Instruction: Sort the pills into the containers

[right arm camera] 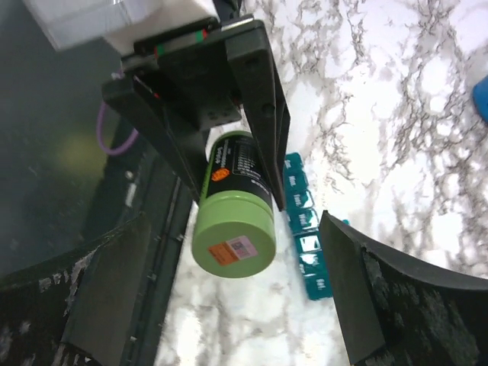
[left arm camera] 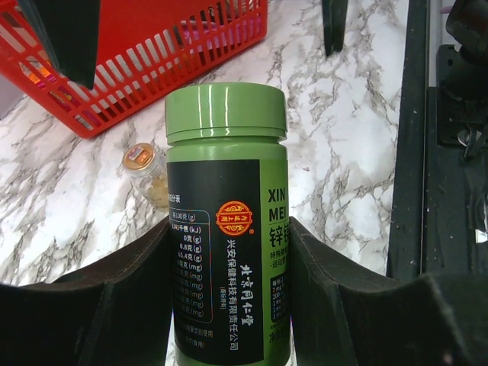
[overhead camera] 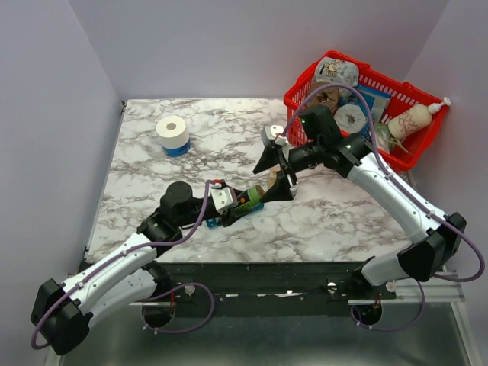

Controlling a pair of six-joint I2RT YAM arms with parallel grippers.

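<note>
several small square lids are showing along the teal pill organiser [right arm camera: 303, 229], which is lying flat on the marble table [overhead camera: 343, 221] just beside one finger of the left gripper [overhead camera: 242, 203]. seen from the right wrist, it is sitting within the wide gap between the right gripper's fingers, closer to one of them. its lids are looking closed, with day labels printed on them, and what is lying inside cannot be told. the left gripper is clamping a green bottle [left arm camera: 226, 221] between both fingers, the pads pressing against its black-labelled sides, with the green cap sitting on and poking out past the fingertips. the right gripper [right arm camera: 232, 217] is hovering at the cap end with its fingers spread wide on either side of the cap, touching nothing and grasping nothing. beyond the left fingertips a small clear jar with an orange lid [left arm camera: 145, 169] is standing on the table, holding something yellowish. farther past it the red mesh basket [left arm camera: 175, 53] is carrying assorted packages. the left arm is stretching low from its base toward the table's middle. the right arm is arching over with its wrist bending back to face the left fingers. a white paper roll [overhead camera: 172, 131] is standing well apart from both pairs of fingers.
</note>
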